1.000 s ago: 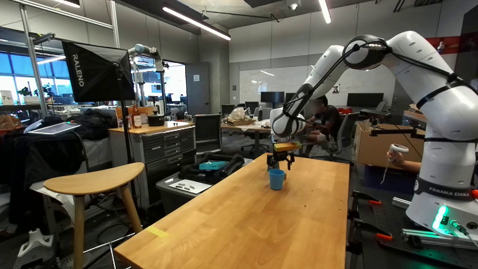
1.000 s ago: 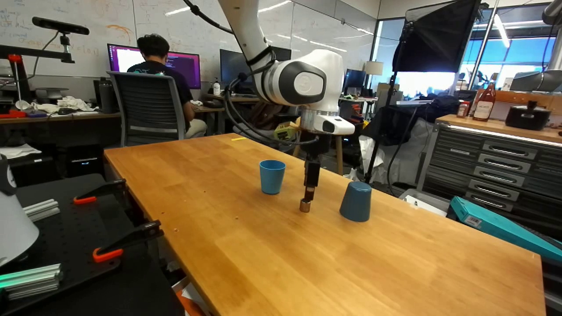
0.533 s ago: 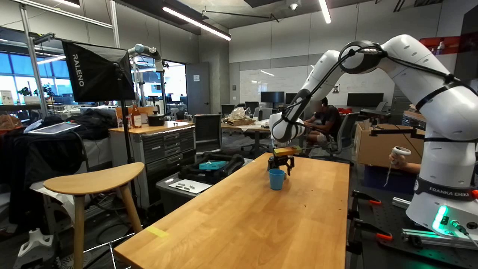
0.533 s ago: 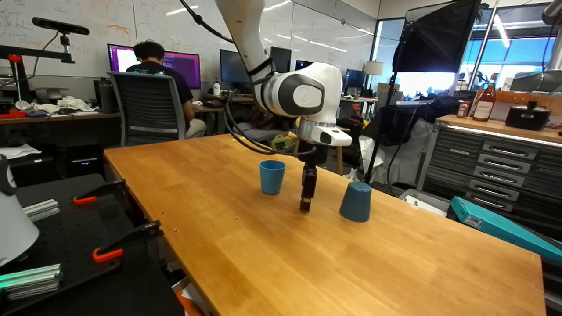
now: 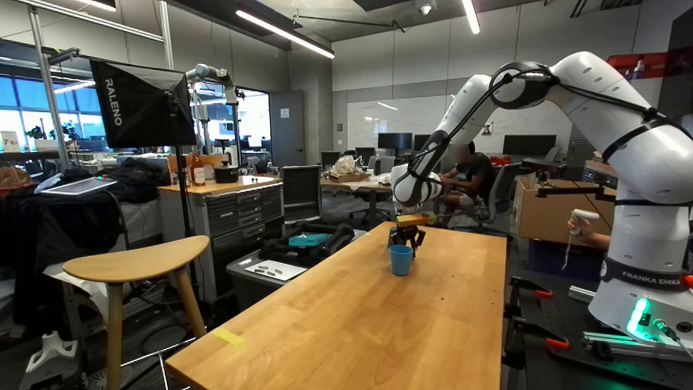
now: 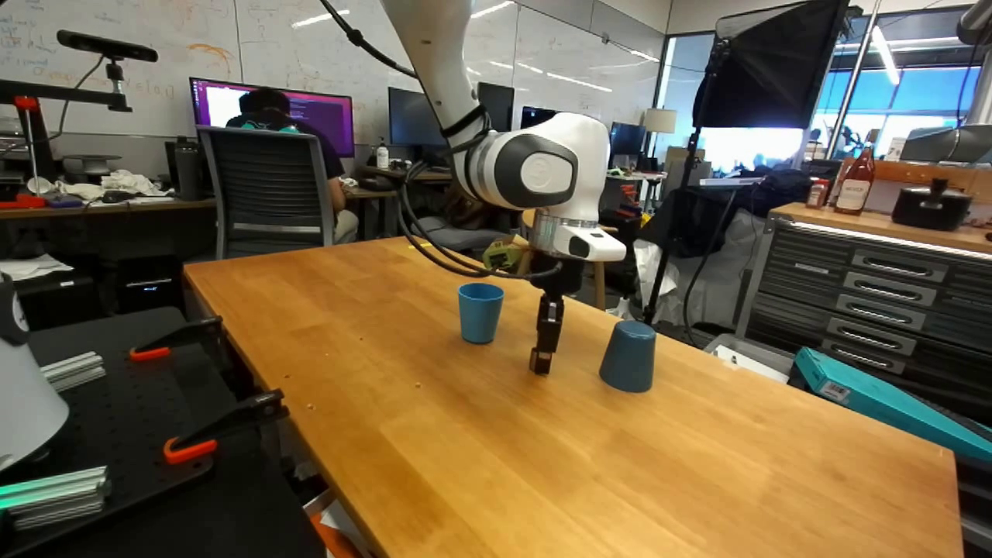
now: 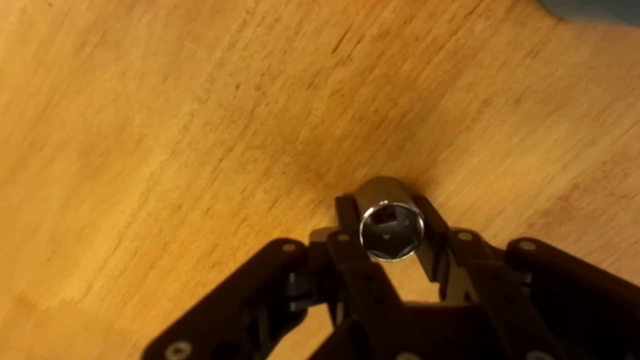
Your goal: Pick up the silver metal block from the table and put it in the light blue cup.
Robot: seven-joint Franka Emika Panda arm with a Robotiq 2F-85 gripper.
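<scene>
My gripper [image 6: 541, 362] points down, low at the wooden table [image 6: 620, 473], and it is closed around the metal block [image 7: 389, 220]. In the wrist view I see this block from above: it is silver, round and hollow, with a shiny rim, and my two fingers [image 7: 346, 215] lie against it from both sides. It is down at the table top; whether its bottom touches the table, I cannot say exactly.

The light blue cup [image 6: 480, 314] stands upright near my gripper, with its mouth upward. On the opposite side there is a darker blue cup [image 6: 629, 358], which is turned upside down, so the block is between these two cups. In an exterior view, the upright cup hides a part of my fingertips. In the upper right corner of the wrist view a piece of one cup is visible, but which one, I cannot tell.

Farther away, a person [image 6: 267, 112] sits in a chair [image 6: 267, 194] before a computer screen [image 6: 329, 116].
</scene>
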